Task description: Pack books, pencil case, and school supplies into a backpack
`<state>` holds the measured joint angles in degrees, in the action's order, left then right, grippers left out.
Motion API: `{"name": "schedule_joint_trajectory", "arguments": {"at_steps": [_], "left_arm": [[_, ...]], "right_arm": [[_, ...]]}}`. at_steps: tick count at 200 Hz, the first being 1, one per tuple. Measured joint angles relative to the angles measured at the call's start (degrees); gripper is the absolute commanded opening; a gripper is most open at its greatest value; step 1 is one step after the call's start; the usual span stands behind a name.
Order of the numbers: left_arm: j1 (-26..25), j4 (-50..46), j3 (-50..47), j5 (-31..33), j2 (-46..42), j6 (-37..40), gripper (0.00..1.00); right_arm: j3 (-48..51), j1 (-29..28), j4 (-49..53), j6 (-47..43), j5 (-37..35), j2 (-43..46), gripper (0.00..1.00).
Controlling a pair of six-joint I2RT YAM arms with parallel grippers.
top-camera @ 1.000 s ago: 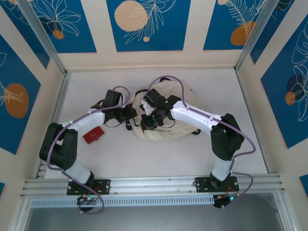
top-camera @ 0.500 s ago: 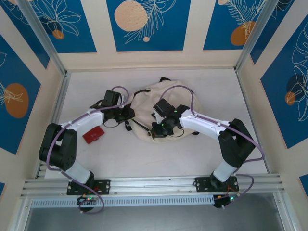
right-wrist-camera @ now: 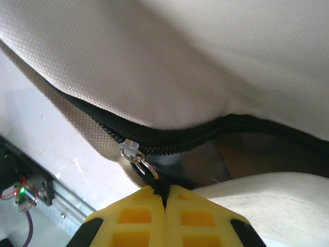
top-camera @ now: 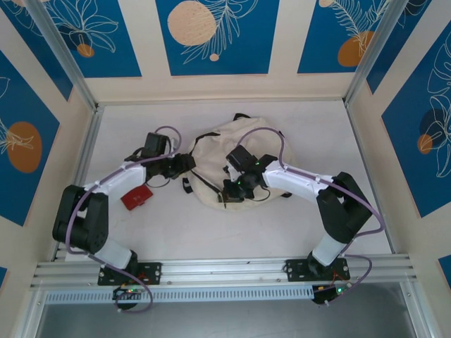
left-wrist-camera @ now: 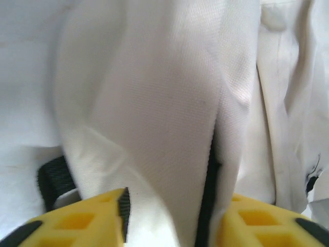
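Note:
The cream backpack (top-camera: 246,151) lies mid-table with black straps and a dark zipper line. My right gripper (top-camera: 230,189) sits at its near edge. In the right wrist view it (right-wrist-camera: 165,193) is shut on the black zipper pull, just below the silver slider (right-wrist-camera: 129,148). The zipper gapes there onto a dark, brownish interior. My left gripper (top-camera: 186,164) is at the backpack's left side. Its yellow fingers (left-wrist-camera: 87,221) stand apart, open, with a fold of backpack cloth (left-wrist-camera: 169,128) between them. A small red oblong case (top-camera: 136,197) lies left of the backpack. The books are out of view.
The white table (top-camera: 211,232) is walled by blue-and-cream panels. An aluminium rail (top-camera: 225,269) runs along the near edge. Bare tabletop lies in front of the backpack, behind it, and to its right.
My right gripper has slid toward the near edge of the backpack, still shut on the zipper pull. My left gripper has opened and drawn slightly left.

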<state>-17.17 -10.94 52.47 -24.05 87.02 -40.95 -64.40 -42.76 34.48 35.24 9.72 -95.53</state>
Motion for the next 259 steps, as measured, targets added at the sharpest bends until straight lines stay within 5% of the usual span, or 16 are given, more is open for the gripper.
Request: {"name": "schedule_joint_trajectory", "arguments": {"at_steps": [32,91,120,167,259], "left_arm": [[-0.2,1.6,-3.6,-2.2,-4.4,-0.9,0.63],[-3.3,3.5,-7.2,-4.5,-5.3,-5.0,0.6],[-3.9,5.9,-7.3,-4.7,-2.4,-7.1,0.49],[-4.7,8.2,-7.2,-4.9,0.6,-8.5,0.0],[-4.7,8.8,-7.2,-3.0,0.9,-8.8,0.0]], "right_arm": [[-4.9,-0.4,1.1,-3.3,4.7,-4.2,0.0],[-11.8,-0.3,1.1,-6.0,8.5,-9.9,0.0],[-12.9,-0.3,0.4,-6.0,10.0,-10.5,0.0],[-13.0,-0.2,-0.4,-5.7,11.5,-10.5,0.0],[-20.6,-0.3,-0.4,-4.7,12.9,-15.3,0.0]]}}
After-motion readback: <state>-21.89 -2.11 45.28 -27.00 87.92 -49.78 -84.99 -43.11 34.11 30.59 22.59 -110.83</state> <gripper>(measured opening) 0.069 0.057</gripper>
